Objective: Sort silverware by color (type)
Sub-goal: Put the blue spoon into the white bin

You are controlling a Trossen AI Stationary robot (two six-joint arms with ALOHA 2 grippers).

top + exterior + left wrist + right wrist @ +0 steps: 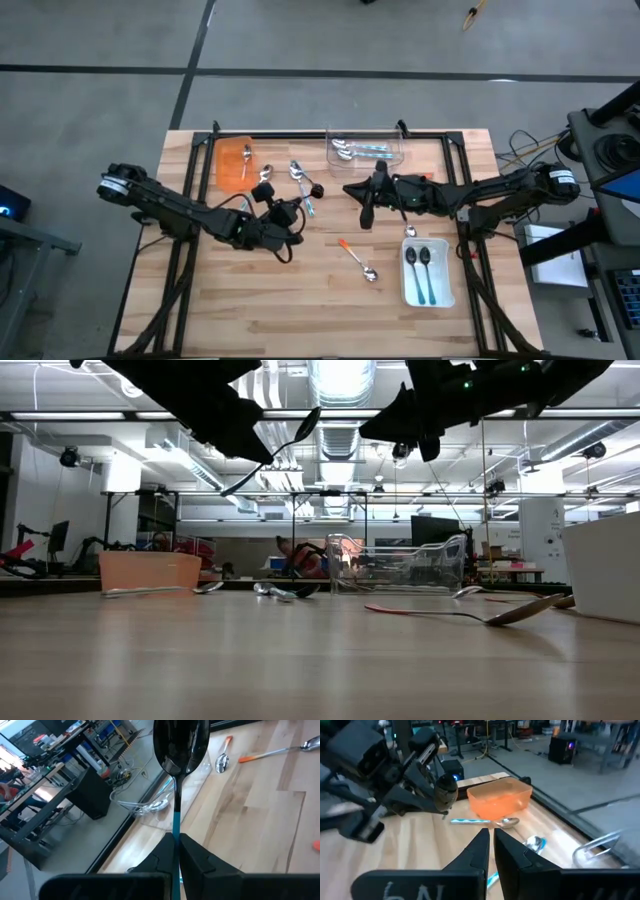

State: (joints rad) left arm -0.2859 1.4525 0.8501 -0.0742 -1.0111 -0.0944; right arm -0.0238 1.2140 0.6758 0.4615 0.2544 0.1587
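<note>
closest to the lens, the left gripper (176, 851) has its two dark fingers pinched tight on the teal handle of a spoon (179, 750), the shiny bowl sticking out ahead of the fingertips. from above, that gripper (297, 209) sits over the middle-left of the wooden table (300, 290), lifted clear of the surface in the low view. the right gripper (366, 212) hangs over the centre of the table, just in front of the clear tray (396, 156), its fingers closed together with nothing between them. an orange tray (232, 170) at the back left holds one spoon. a few loose spoons (301, 175) lie just beside it on the wood. the clear tray holds some teal-handled spoons (358, 150). an orange-handled spoon (357, 260) lies alone near the table's middle front. a white tray (408, 292) at the front right holds two spoons (419, 268) lying side by side.
</note>
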